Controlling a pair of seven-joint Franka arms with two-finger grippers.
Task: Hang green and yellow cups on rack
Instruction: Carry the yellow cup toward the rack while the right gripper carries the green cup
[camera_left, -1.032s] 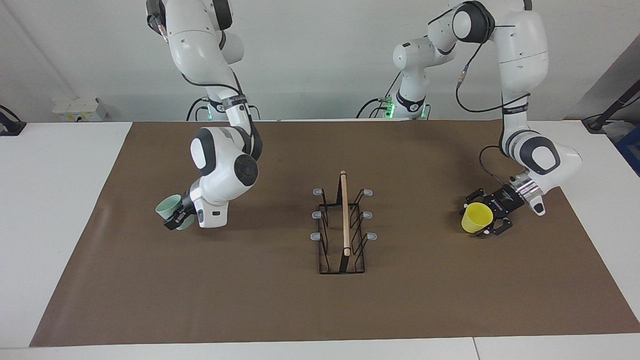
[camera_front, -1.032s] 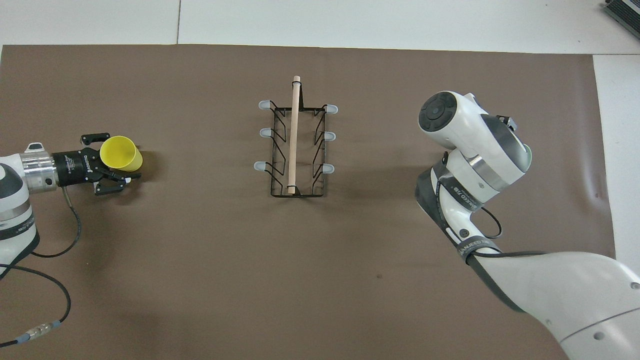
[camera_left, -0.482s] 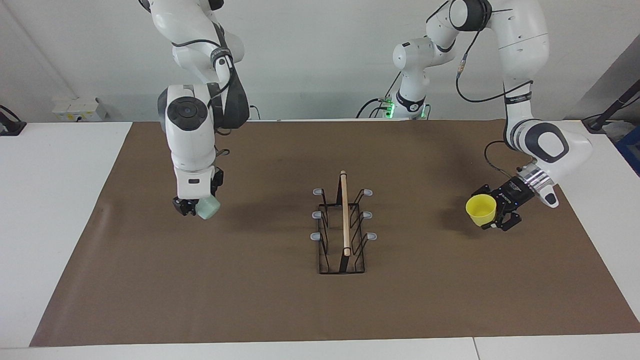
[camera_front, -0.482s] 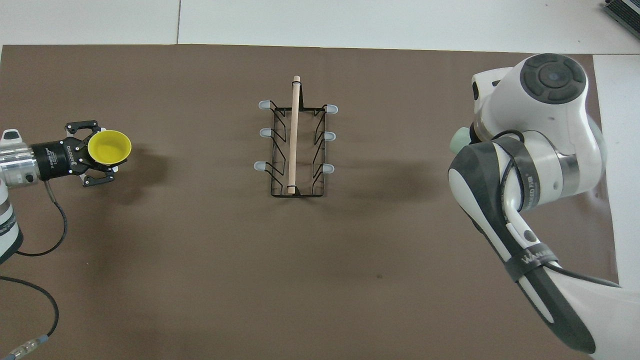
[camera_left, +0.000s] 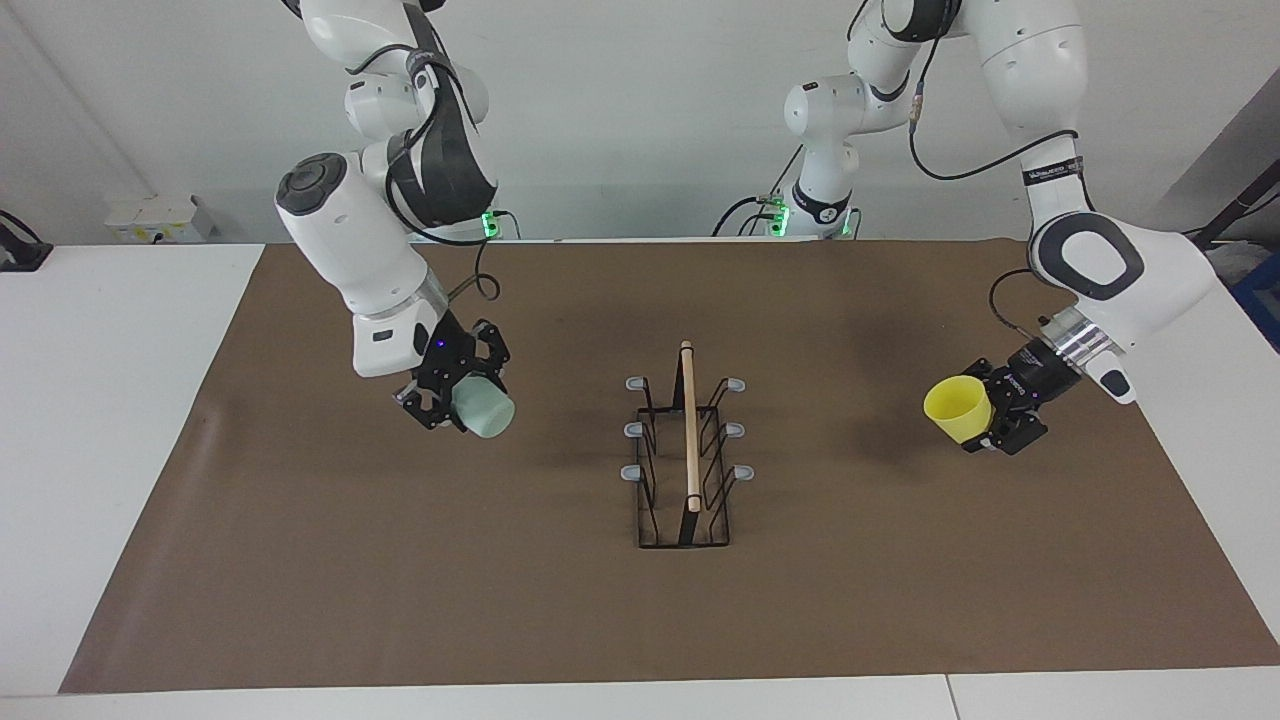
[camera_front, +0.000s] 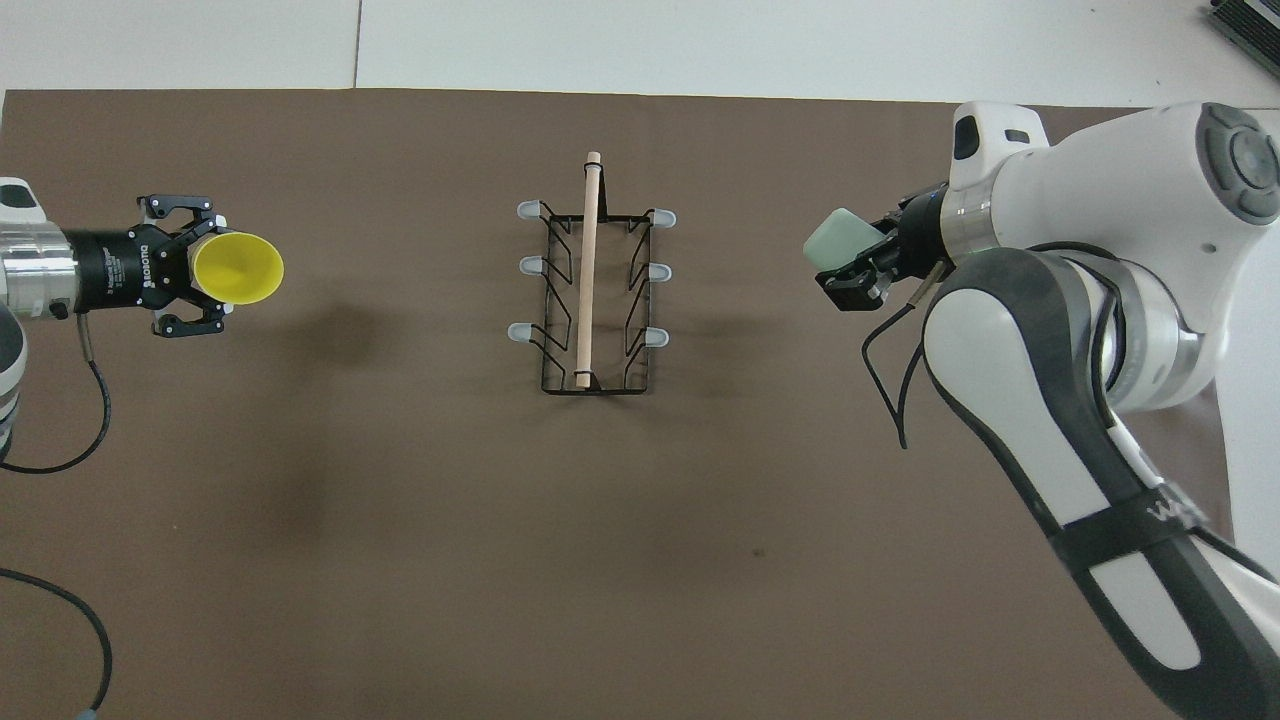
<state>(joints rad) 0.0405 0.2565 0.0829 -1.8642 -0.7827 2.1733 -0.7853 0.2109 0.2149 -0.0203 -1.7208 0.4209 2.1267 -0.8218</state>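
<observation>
Both arms raised, wrists tilted – left end effector (camera_left: 975, 415) & right end effector (camera_left: 462, 398) each clamped, gripping.

Glossy white arm shells, dark grey joints, black cables

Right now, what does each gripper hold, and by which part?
Left gripper grips the yellow cup at its narrow base end. Right gripper grips the green cup at its rim end. Both are in the air.

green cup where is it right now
The green cup is in the air, held in the right gripper over the brown mat, toward the right arm's end of the table, apart from the rack.
</observation>
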